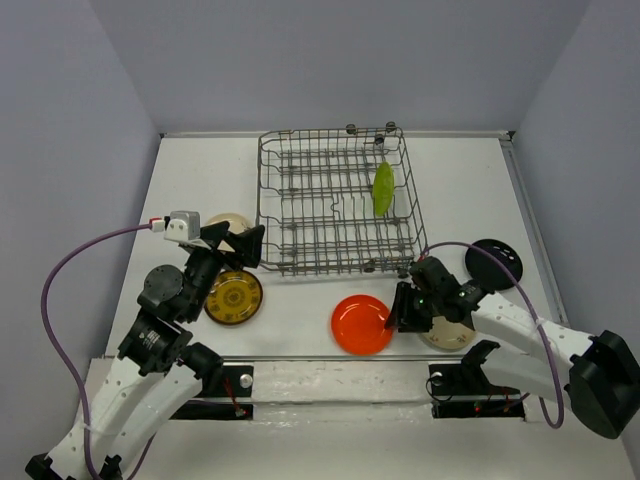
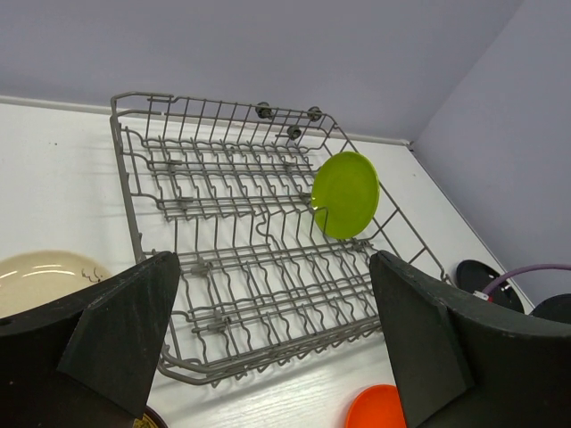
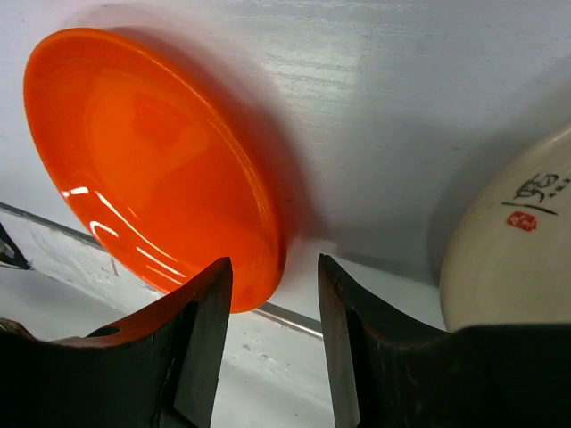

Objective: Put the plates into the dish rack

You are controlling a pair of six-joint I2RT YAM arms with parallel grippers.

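**Top view**
- Dish rack [image 1: 268, 190]: stands at the far centre of the tabletop [image 1: 200, 180].
- Lime green plate [image 1: 383, 189]: the only plate loaded. It stands on edge between tines on the rack's right side, which keeps it upright.
- Black plate [image 1: 497, 264]: lies flat, right of the rack's near corner.
- Orange-red plate [image 1: 362, 324]: lies flat in front of the rack.
- Cream plate [image 1: 450, 337]: just right of the orange-red one, partly under the right arm.
- Dark yellow plate [image 1: 233, 297] and beige plate [image 1: 226, 220]: lie flat left of the rack, partly hidden by the left arm.
- By this count, five of the six plates remain to load.
- Left pincer [image 1: 250, 247]: sits above those two plates and points at the rack.
- Right pincer [image 1: 398, 312]: sits low at the orange-red plate's right rim.

**Left wrist view**
- Left pincer: fingers spread wide with nothing between them.
- The rack fills the gap beyond, and the beige plate's edge shows at lower left.
- The arm is probably standing by, clear of the other arm.

**Right wrist view**
- Right pincer: fingers parted and gripping nothing.
- The orange-red plate's rim lies just ahead of the gap, with the cream plate off to the right.
- The low approach is likely chosen because a flat plate offers only its rim to pinch.
- Whether a finger touches the tabletop cannot be told.
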